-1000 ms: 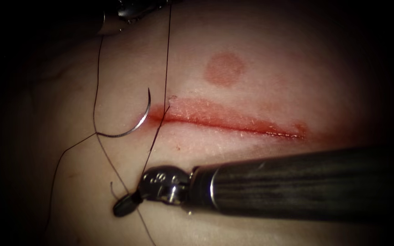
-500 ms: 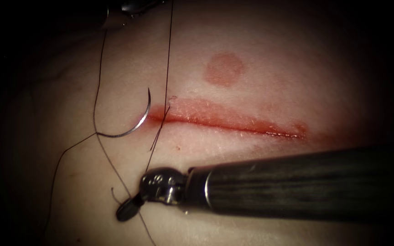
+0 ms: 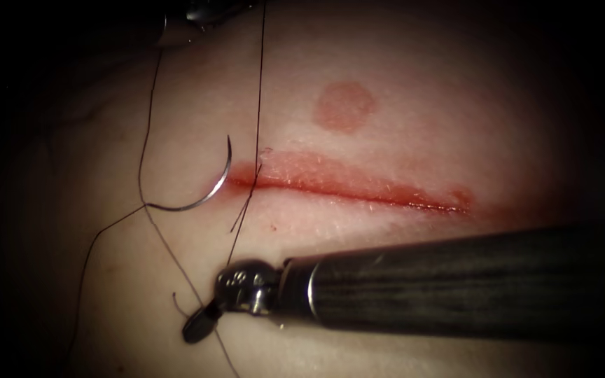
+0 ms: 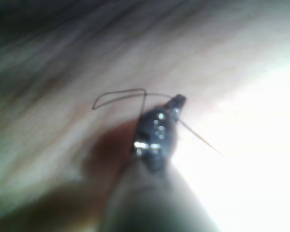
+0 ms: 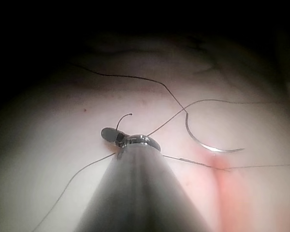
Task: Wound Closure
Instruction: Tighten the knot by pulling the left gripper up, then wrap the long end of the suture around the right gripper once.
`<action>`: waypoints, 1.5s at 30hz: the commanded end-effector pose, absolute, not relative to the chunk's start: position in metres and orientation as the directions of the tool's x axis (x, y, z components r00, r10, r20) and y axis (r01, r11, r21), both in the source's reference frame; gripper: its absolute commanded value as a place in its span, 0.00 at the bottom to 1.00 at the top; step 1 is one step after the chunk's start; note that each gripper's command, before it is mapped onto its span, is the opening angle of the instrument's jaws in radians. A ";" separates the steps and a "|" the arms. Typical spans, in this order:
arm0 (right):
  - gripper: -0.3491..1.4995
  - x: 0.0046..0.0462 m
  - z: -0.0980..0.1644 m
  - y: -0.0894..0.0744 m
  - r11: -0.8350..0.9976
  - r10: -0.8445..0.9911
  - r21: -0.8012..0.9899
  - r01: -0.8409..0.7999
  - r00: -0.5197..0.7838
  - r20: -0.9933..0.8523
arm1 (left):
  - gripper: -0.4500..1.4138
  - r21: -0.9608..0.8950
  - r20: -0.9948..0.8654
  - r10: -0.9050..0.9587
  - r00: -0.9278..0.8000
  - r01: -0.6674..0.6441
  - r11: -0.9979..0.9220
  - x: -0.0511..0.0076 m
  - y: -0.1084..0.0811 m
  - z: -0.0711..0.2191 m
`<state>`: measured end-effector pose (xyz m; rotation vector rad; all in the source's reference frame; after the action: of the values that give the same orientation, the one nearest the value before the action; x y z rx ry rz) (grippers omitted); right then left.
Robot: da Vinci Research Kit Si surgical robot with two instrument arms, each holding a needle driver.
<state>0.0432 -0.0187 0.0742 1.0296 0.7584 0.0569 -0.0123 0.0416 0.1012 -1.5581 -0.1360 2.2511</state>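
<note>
Endoscope view: free needle (image 3: 208, 192) left of cut (image 3: 358, 190), thread (image 3: 257, 91) across tissue (image 3: 400, 84).

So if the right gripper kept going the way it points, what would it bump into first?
The right gripper, shut on the thread, points down-left over bare tissue. Probably only a thin thread strand lies near that line, though depth is unclear. The needle lies free, farther up, left of the cut.

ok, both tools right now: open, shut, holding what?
Left tool: shut on the thread.
Right tool: shut on the thread.
Needle: free, lying on the tissue, held by neither.
</note>
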 end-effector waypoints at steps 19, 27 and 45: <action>0.99 0.0400 0.071 -0.013 0.673 0.526 0.722 0.159 0.583 -0.619 | 0.05 -0.316 -0.880 0.376 -0.291 -0.231 -0.920 -0.0121 0.040 0.100; 0.95 0.0357 0.069 -0.008 0.732 0.535 0.675 0.098 0.531 -0.657 | 0.05 -0.325 -0.878 0.382 -0.287 -0.228 -0.918 -0.0120 0.040 0.100; 0.00 0.0367 0.078 -0.002 0.717 0.693 0.667 -0.203 0.316 -0.649 | 0.05 -0.396 -0.866 0.432 -0.252 -0.182 -0.900 -0.0101 0.038 0.093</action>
<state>0.0363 -0.0017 0.0774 0.5105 1.1103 0.6363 -0.0095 0.0376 0.0919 -1.6233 -0.3127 2.1909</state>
